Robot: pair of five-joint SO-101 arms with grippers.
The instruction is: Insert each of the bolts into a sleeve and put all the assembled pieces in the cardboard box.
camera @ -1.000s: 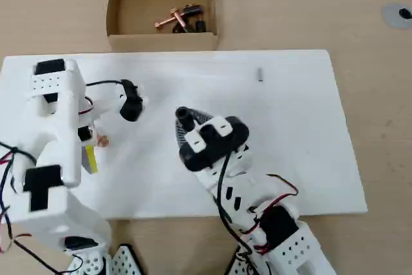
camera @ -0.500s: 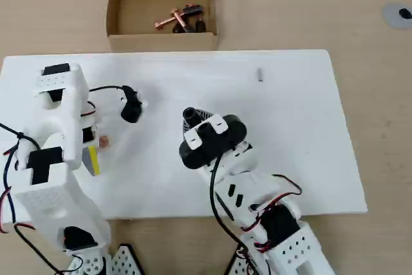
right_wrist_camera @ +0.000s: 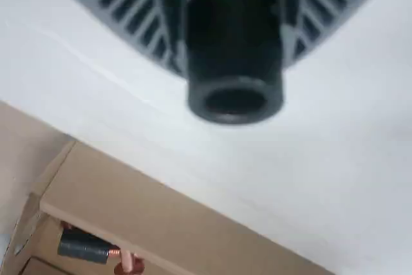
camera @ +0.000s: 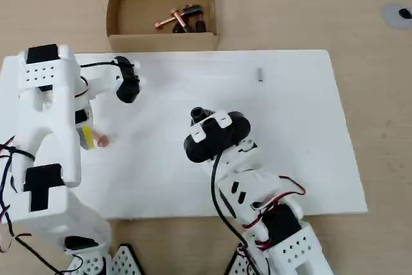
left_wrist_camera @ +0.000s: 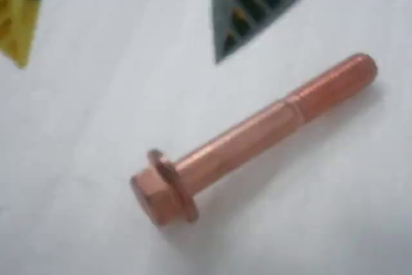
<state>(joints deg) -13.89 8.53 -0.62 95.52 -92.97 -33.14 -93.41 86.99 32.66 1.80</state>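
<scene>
Apparently wooden table (camera: 380,94) carries a white board (camera: 290,159) and cardboard box (camera: 161,42).

Glossy copper-toned metal bolt (left_wrist_camera: 257,140), matt black sleeve (right_wrist_camera: 235,49), smooth white board (camera: 290,127), brown cardboard box (camera: 116,4).

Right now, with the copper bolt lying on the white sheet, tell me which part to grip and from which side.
Grip the bolt on its smooth shank, midway, coming straight down and closing across its length. It lies flat on the white sheet, both sides open; the flanged head is stepped, and the thread should probably stay free for the sleeve.
</scene>
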